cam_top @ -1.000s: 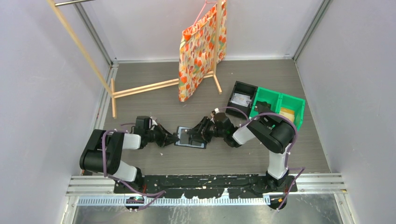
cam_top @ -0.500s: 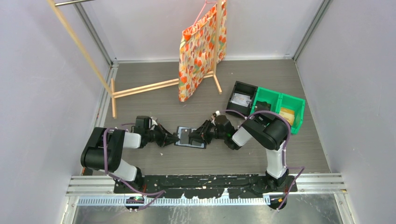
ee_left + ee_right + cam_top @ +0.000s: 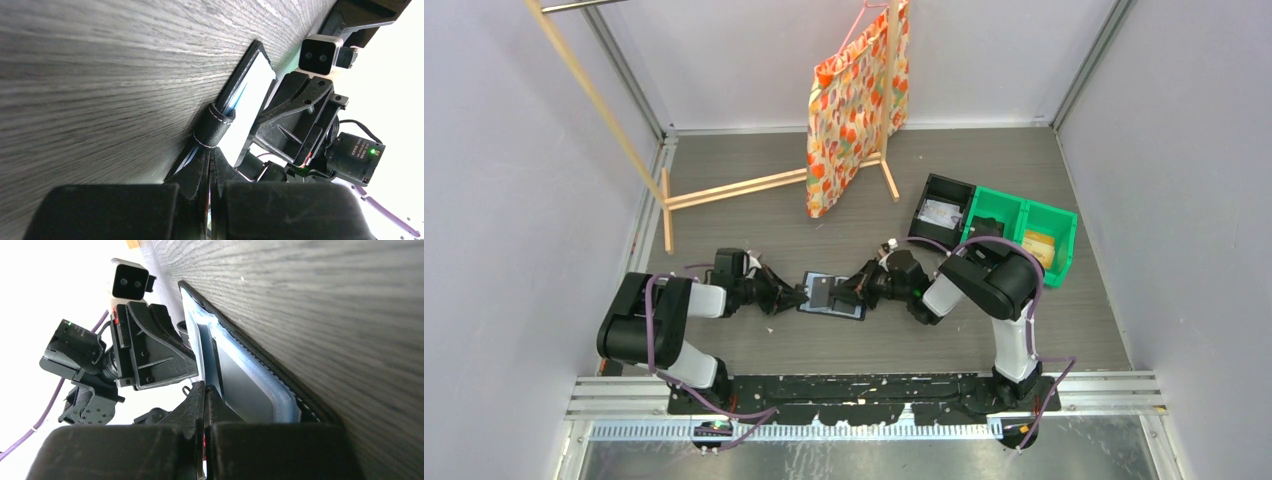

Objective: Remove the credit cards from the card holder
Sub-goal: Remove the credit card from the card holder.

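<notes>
The card holder lies open on the tabletop, its clasp edge clamped by the left end effector. The right end effector is pinched shut on a grey card. The pull should run slow and flat along the pocket while the left braces.

The table has a matt, grey wood-grain surface. The holder looks like black leather with pale stitching, and is blue-grey and smooth inside. The card is smooth, pale and faintly glossy. The green bin and black bin are moulded plastic. The rack is bare wood, and the bag is printed cloth.
</notes>
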`<state>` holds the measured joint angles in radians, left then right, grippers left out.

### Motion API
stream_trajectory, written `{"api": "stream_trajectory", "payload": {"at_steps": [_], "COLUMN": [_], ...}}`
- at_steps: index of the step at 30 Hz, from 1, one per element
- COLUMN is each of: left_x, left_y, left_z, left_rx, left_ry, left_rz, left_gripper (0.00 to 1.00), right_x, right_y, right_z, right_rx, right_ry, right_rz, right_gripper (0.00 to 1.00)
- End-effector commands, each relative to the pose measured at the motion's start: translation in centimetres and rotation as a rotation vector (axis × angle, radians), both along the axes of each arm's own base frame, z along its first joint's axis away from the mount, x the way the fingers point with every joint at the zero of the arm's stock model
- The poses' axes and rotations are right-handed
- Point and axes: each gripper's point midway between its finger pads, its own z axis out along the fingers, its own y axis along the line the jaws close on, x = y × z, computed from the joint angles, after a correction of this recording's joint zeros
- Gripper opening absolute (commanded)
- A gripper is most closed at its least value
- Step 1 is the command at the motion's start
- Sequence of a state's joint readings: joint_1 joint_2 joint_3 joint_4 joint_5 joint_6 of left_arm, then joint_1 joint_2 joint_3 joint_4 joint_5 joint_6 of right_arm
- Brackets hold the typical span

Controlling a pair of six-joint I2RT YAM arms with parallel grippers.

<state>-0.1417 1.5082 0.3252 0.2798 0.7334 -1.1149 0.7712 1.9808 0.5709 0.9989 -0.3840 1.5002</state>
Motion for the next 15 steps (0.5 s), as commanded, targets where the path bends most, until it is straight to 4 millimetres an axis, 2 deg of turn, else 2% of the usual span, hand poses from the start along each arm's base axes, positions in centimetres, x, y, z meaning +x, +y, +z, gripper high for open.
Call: {"api": "stream_trajectory", "payload": {"at_steps": [1, 7, 15], "left_x": [-0.5, -0.6, -0.7], "left_y": [0.8, 1.1, 1.3], "left_z": [-1.5, -1.7, -1.7], "left_rx": [0.064, 0.07, 0.072], "left_ry": [0.031, 0.039, 0.044], "left_rz": [0.018, 0.031, 0.043], "left_gripper": [0.01, 0.0, 0.0], "right_x": [-0.2, -0.5, -1.5], "right_y": [-0.9, -2.9, -3.8], "right_z": [0.9, -0.2, -0.3], "right_rx": [0.025, -0.001, -0.004], "right_ry": [-0.026, -0.005, 0.001], "right_rz": [-0.022, -0.049, -0.034], "right_gripper": [0.01, 0.01, 0.01]}}
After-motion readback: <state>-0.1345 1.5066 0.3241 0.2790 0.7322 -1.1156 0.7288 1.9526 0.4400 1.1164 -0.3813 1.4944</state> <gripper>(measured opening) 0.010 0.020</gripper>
